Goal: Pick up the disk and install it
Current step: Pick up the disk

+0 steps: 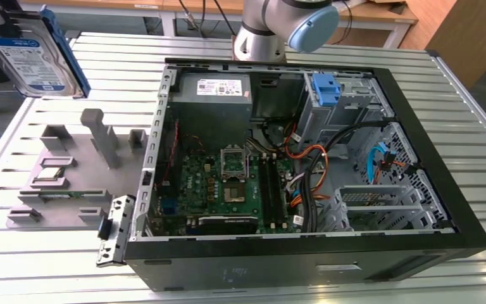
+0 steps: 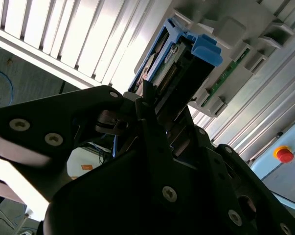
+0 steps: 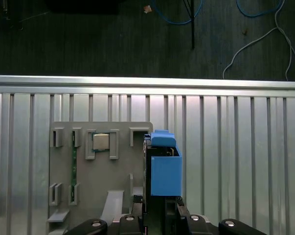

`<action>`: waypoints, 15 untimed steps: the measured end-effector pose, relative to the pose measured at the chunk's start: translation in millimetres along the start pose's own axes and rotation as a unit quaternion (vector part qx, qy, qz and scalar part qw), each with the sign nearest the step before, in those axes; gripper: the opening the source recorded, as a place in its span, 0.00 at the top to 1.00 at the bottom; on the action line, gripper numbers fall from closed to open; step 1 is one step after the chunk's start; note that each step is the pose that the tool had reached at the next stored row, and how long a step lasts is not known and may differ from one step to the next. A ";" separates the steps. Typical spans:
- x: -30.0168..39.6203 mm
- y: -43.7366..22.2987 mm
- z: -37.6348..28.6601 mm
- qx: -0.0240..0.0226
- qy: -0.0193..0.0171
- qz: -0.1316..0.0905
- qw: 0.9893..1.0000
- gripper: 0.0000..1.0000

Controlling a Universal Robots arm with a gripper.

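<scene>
The disk, a silver drive with a white-and-blue label in a blue carrier, hangs in the air at the exterior view's far left, above the table beyond the grey fixture. My gripper is shut on its upper end. In the first wrist view the disk is seen end-on, blue handle outward, with the gripper clamped around it over the fixture. The second wrist view has the disk sticking out from between the dark fingers.
An open computer case lies on the slatted metal table, with a motherboard, cables and a grey drive cage topped by a blue bracket. The arm's base stands behind the case. A red button sits beyond the table.
</scene>
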State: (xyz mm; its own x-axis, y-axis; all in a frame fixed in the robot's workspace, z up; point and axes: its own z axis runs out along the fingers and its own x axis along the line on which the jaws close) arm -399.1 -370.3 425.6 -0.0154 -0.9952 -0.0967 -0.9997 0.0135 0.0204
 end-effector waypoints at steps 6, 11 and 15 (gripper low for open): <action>-0.2 0.6 -1.6 0.000 0.000 0.000 1.000 0.65; -0.5 1.4 -3.1 0.001 0.000 0.000 1.000 0.65; -0.7 2.0 -5.0 0.001 0.000 0.000 1.000 0.65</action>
State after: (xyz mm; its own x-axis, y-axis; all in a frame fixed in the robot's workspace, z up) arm -401.0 -370.1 430.6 -0.0151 -0.9952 -0.0968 -0.9998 0.0134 0.0175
